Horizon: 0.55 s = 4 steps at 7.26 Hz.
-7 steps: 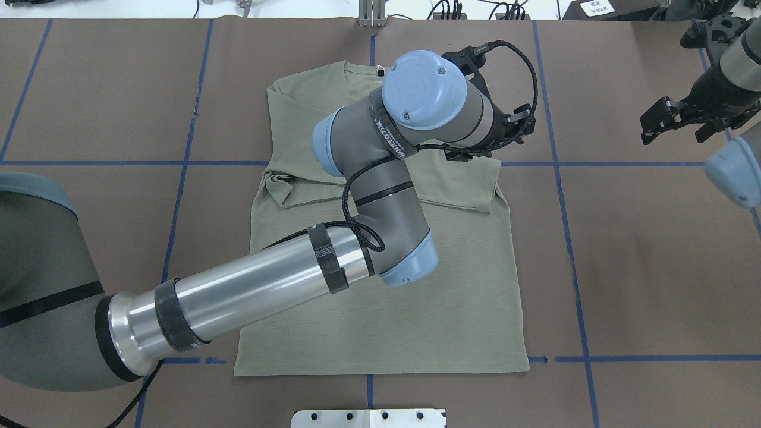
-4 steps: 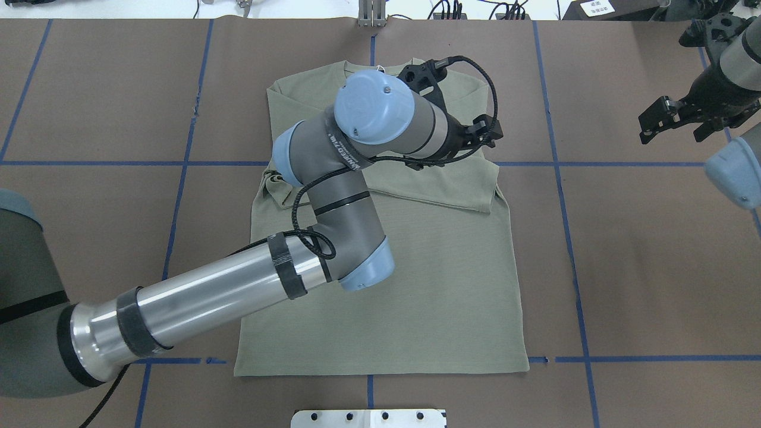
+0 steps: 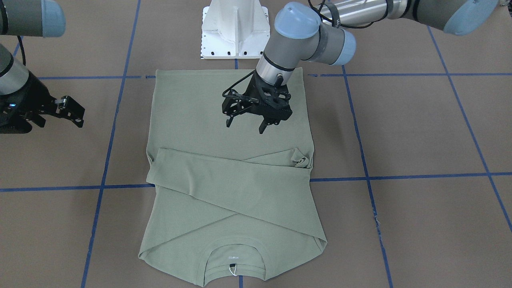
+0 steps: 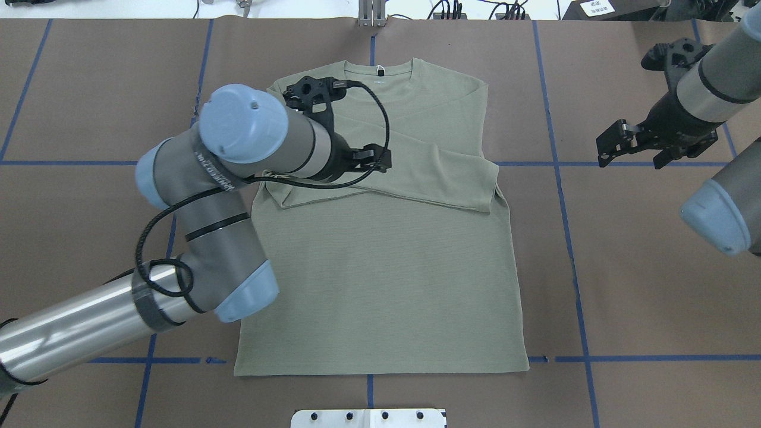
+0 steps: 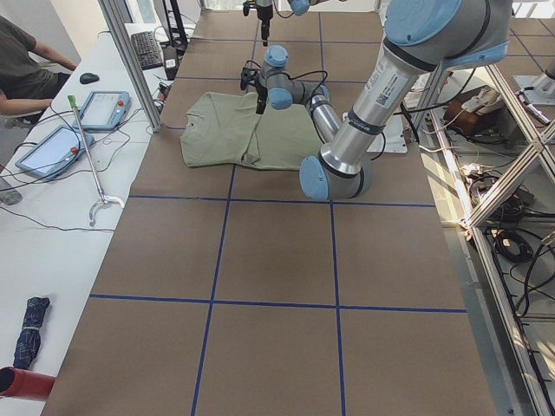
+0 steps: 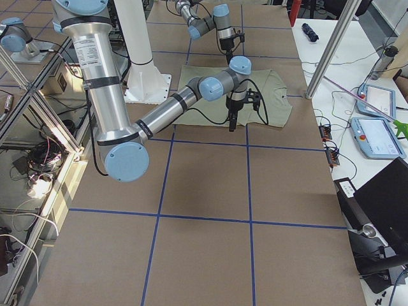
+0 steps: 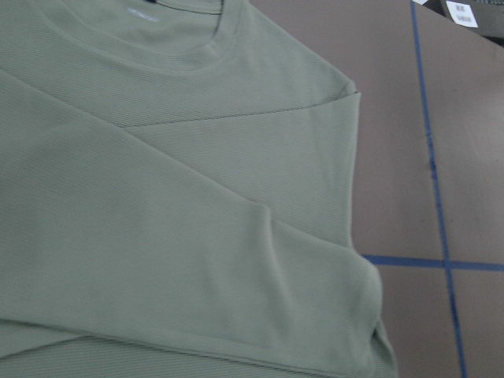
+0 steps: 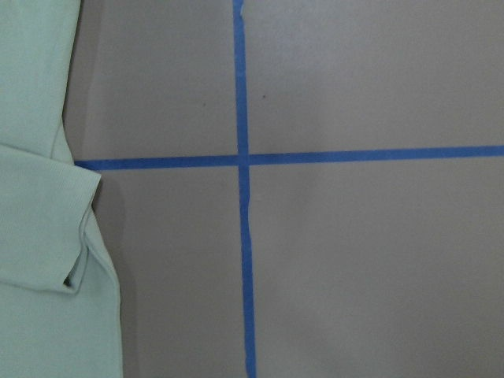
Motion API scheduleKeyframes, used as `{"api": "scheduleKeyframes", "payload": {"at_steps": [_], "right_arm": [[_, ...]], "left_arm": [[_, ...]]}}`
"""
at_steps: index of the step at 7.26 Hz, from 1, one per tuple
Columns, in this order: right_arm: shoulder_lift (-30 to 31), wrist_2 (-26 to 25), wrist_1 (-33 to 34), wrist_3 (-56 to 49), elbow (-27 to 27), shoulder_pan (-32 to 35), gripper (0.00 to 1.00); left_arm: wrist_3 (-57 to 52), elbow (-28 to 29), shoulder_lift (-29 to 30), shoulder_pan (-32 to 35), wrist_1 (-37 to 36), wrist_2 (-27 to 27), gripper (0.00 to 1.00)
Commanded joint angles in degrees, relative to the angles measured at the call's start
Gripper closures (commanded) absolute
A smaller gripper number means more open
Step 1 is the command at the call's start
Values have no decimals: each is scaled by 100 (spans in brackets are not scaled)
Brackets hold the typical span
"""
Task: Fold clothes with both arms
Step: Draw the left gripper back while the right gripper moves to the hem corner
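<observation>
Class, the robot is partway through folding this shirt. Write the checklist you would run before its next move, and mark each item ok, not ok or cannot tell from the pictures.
1. Both sleeves folded across the chest of the shirt: ok, they cross each other.
2. Left hand open and empty: ok.
3. Left hand clear of the fabric below it: cannot tell.
4. Right hand open and off the shirt: ok, it is over bare table.
5. Hem straight and flat: ok.
6. Cuff on the robot's left side lying smooth: not ok, it looks bunched.
</observation>
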<state>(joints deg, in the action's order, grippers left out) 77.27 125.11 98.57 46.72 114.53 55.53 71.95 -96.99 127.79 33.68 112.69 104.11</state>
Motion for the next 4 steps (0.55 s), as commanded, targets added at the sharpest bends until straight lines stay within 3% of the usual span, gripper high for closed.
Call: {"api": "scheduleKeyframes", "payload": {"at_steps": [1,3,4], "right_arm": [[306,-616,-387,1410,639,-1153,0],[726,-1589,-1529,2863,624,-2410,0],[772,-1778,-1560,3347,615,-2946,0]], "left_arm": [[-339,-828,-771,25,-116,13,0],[-348,-1109,-1235,25,-89,13,0],[-340,-1302,-1421,16,-72,-57,0]]}}
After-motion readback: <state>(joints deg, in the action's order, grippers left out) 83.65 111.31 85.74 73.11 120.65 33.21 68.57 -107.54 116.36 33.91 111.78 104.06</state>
